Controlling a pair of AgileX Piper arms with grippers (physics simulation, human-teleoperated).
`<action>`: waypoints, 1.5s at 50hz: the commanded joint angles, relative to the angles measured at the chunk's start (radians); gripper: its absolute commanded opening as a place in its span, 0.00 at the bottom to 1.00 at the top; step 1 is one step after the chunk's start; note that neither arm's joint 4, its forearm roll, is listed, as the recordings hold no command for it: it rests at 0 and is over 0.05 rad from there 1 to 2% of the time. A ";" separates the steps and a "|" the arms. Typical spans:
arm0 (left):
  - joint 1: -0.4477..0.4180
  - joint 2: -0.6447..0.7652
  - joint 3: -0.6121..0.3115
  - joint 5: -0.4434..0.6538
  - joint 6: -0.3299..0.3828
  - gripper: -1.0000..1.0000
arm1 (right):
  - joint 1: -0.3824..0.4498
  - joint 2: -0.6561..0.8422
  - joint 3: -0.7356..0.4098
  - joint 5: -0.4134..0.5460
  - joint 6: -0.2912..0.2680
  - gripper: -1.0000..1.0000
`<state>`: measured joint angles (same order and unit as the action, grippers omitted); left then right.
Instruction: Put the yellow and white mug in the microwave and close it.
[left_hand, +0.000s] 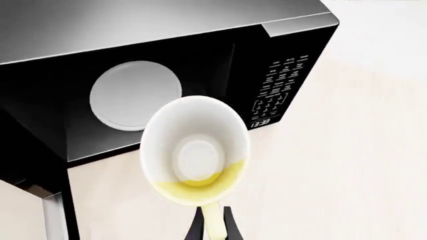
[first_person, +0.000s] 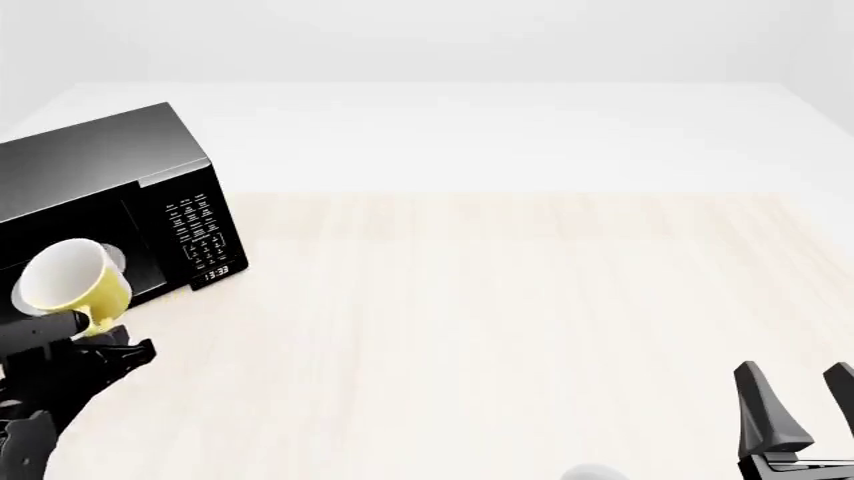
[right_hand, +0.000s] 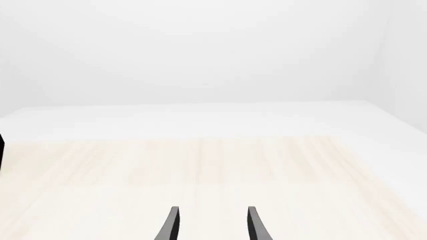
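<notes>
The left gripper (left_hand: 212, 222) pinches the handle of the yellow and white mug (left_hand: 195, 150), tipped just ahead of the open black boxy microwave (left_hand: 167, 65). Risk: the rim clipping the cavity edge, or the mug slipping. The right gripper (right_hand: 210, 225) stands spread and empty.

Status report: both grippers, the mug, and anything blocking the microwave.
Left gripper shut on mug handle, mug held before open microwave. Right gripper open, idle. Turntable plate bare; nothing blocking.
</notes>
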<state>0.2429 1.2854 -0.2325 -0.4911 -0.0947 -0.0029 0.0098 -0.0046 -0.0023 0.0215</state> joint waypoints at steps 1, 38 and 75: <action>0.085 0.066 -0.005 -0.056 0.034 0.00 | 0.001 -0.002 0.001 0.000 -0.004 1.00; 0.134 0.298 -0.176 -0.055 0.013 0.00 | 0.001 -0.002 0.001 0.000 -0.004 1.00; 0.153 0.405 -0.300 -0.039 -0.013 0.00 | 0.000 -0.002 0.001 0.000 -0.004 1.00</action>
<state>0.3811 1.6747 -0.4982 -0.5319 -0.1154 -0.0029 0.0098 -0.0046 -0.0023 0.0215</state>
